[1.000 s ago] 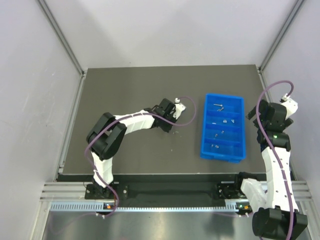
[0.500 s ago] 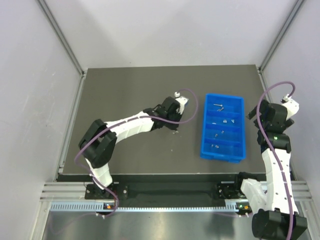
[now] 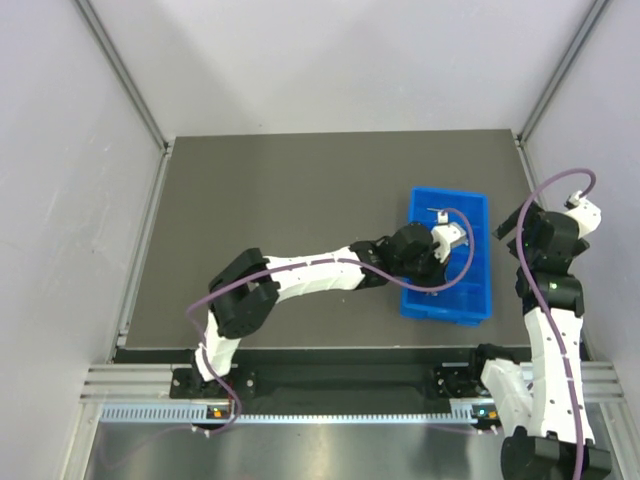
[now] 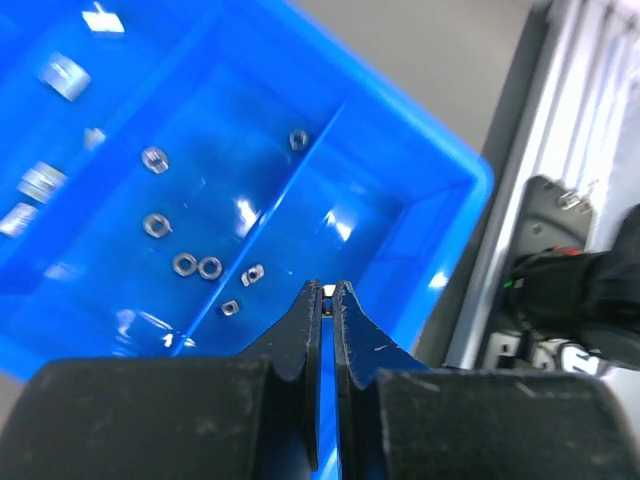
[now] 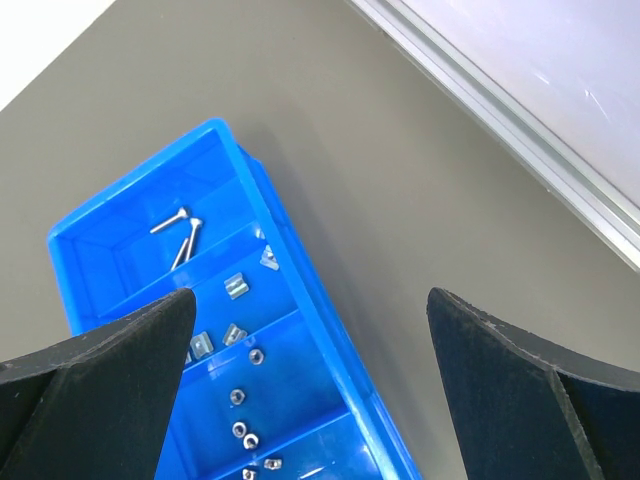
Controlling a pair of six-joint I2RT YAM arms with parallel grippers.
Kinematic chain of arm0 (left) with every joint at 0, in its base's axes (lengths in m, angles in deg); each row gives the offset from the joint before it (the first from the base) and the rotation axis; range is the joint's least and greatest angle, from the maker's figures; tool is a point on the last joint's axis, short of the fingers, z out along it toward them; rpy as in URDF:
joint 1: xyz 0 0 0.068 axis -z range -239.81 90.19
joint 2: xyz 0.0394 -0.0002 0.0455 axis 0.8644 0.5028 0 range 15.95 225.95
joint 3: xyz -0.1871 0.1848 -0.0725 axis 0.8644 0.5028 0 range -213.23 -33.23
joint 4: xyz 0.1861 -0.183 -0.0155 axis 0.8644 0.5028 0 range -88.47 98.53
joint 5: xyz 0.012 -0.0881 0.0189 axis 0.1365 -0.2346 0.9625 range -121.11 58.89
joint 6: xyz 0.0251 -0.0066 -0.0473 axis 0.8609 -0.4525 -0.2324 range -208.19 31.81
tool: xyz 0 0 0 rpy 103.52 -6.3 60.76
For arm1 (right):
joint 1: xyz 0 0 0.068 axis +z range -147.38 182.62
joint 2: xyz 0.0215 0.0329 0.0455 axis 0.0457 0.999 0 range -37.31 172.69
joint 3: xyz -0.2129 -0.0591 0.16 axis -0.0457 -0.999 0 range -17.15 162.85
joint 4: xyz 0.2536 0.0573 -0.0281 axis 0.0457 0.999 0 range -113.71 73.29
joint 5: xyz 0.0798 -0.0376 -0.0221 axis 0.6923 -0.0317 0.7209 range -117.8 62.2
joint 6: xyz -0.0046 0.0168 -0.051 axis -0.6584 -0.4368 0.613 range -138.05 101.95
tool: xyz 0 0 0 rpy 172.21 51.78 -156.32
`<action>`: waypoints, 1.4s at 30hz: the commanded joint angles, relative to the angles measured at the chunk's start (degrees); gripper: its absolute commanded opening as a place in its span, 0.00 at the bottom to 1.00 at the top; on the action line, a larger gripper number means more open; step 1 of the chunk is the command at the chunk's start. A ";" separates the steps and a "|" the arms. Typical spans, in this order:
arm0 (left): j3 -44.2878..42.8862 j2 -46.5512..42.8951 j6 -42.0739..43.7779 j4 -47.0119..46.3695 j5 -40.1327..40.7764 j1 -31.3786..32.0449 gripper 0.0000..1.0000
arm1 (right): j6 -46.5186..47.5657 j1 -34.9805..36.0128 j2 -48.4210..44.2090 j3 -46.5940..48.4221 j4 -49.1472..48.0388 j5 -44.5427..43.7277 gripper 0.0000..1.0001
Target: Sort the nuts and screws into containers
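left pincer point(image 4: 327, 294): fingers pressed together on a tiny silvery bit point(image 4: 328, 289), over the containers' point(image 3: 446, 316) near end | nuts point(image 4: 185, 264): loose in near-end compartments | screws point(image 5: 172, 222): three in the far-end compartment | right pincer point(image 5: 310, 300): fingers wide apart, above the worktop point(image 3: 280, 190) right of them

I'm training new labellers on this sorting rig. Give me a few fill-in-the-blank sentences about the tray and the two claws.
The blue tray has ____ compartments. The left claw, above the tray, is ____. The right claw stands ____. The tray's far-end compartment holds three ____.
Missing: four; shut; open; screws.
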 commanded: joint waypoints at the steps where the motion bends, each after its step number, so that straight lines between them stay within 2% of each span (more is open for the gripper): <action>1: -2.89 2.83 1.16 -2.50 -1.15 0.79 0.02 | 0.03 -0.13 -1.63 0.43 0.29 0.35 1.00; 7: -4.30 4.68 1.60 -1.89 0.35 0.79 0.04 | 0.29 -0.13 -2.16 0.61 0.90 -0.18 1.00; 8: -4.04 4.50 1.60 -1.71 -0.09 0.79 0.15 | 0.29 -0.05 -2.16 0.61 0.90 -0.27 1.00; 11: -2.64 2.93 1.25 -1.80 -0.71 0.79 0.37 | 0.38 -0.13 -1.98 0.43 0.81 -0.53 1.00; 12: -2.37 1.62 1.16 -1.80 -0.45 0.79 0.50 | 0.12 -0.13 -1.90 0.35 0.82 -0.36 1.00; 15: -1.23 -1.98 0.20 -1.53 0.60 0.79 0.59 | -0.06 -0.13 -1.72 0.17 0.38 0.34 1.00; 20: 2.81 -8.14 -1.39 0.13 7.10 0.27 0.59 | -0.06 -0.05 -1.54 0.52 0.37 1.58 1.00; 26: 8.79 -17.46 -2.88 6.54 18.09 -3.86 0.57 | 0.11 -0.13 -1.81 -0.09 0.11 1.40 1.00; 30: 14.50 -20.98 -1.04 9.01 17.49 -8.86 0.57 | -0.06 -0.13 -1.20 -0.45 -0.33 1.49 1.00; 36: 19.51 -20.11 3.26 12.18 16.25 -13.79 0.55 | 0.03 -0.13 -0.58 -0.71 -0.33 0.79 1.00; 42: 21.45 -16.60 7.22 7.71 14.33 -14.94 0.53 | 0.12 -0.13 0.21 -0.80 -0.59 0.52 1.00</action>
